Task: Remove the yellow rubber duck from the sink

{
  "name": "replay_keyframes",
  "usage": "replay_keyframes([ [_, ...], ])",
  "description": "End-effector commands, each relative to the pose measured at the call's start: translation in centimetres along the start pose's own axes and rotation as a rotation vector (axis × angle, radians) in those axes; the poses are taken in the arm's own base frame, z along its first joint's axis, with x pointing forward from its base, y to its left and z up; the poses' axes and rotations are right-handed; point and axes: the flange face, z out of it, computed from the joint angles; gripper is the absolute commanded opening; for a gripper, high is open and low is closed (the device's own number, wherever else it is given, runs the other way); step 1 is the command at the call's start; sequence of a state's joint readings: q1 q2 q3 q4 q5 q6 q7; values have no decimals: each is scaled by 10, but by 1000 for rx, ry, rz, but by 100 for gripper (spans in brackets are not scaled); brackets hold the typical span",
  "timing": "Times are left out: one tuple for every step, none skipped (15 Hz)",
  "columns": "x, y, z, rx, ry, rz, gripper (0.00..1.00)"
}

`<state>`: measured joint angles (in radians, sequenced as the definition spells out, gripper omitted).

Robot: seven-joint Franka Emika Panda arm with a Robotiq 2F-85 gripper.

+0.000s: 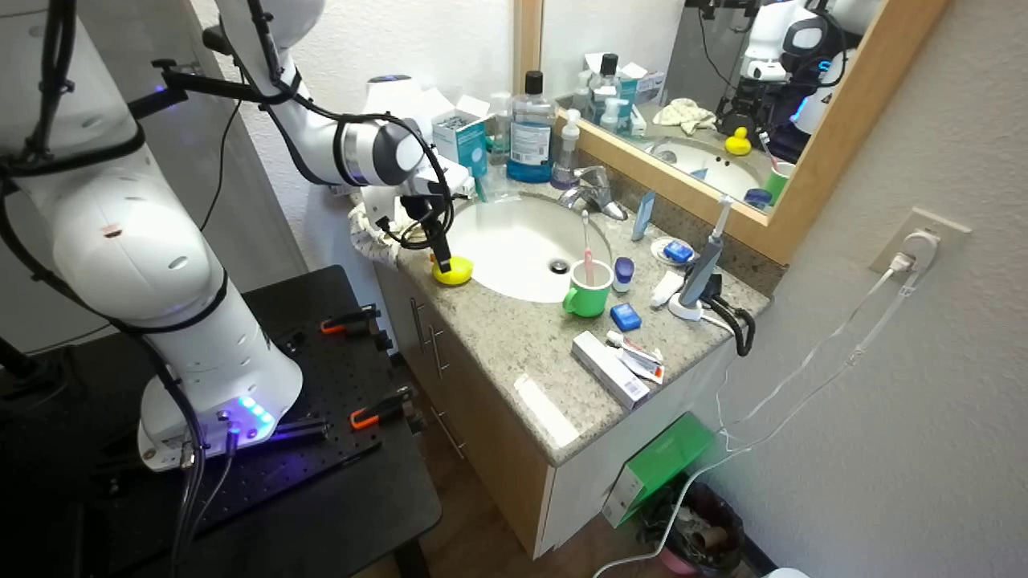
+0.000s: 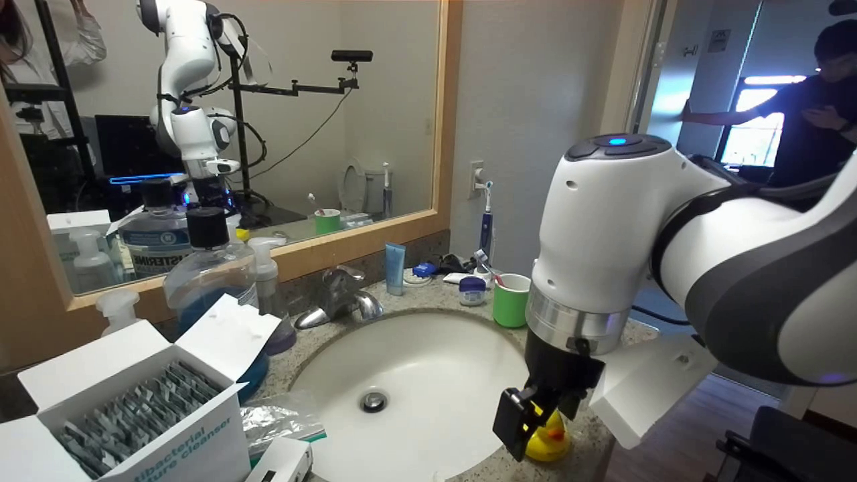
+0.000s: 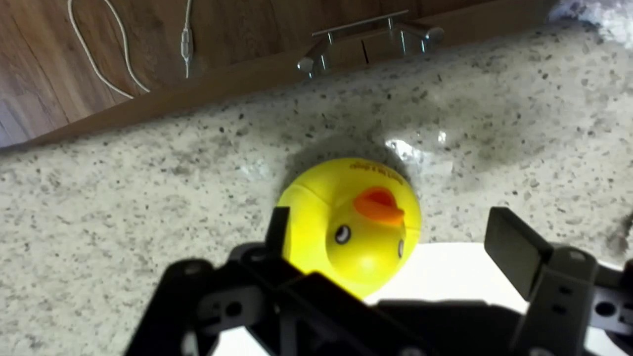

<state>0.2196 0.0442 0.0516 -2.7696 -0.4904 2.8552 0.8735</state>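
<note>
Jaws wide apart, at the yellow rubber duck (image 3: 346,193), contact unclear, countertop (image 3: 148,207) beneath, sink (image 1: 514,245) alongside

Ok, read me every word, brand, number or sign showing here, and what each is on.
"tibacterial", cut off by the picture's edge: open white cardboard box.
"ture cleanser", likewise cut off: same box.
Probably "LISTERINE", partly hidden: clear, black-capped bottle of blue liquid, in its mirror reflection.
Too small or blurred: print on the yellow rubber duck, that bottle's white label, red-and-white tubes, grey rectangular background sign.
</note>
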Motion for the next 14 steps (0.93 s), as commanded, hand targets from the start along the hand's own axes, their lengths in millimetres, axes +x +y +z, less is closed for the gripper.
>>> replay_keyframes([
  [-4, -8, -39, 12, 104, 6, 100],
  [-2, -12, -47, 15, 127, 5, 100],
  [-1, -16, -56, 17, 146, 6, 100],
  [-1, -19, -64, 20, 164, 9, 100],
  [-1, -21, -73, 24, 178, 17, 100],
  [-2, -24, -81, 27, 189, 15, 100],
  [-2, -26, -89, 29, 203, 16, 100],
  [-3, -28, -97, 29, 215, 10, 100],
  [-4, -28, -105, 27, 234, 5, 100],
  [-4, -28, -112, 25, 249, 0, 100],
  [-4, -29, -118, 24, 260, -8, 100],
  [3, -32, -103, 36, 232, -24, 100],
  [3, -32, -110, 37, 244, -25, 100],
  [3, -32, -114, 37, 251, -24, 100],
])
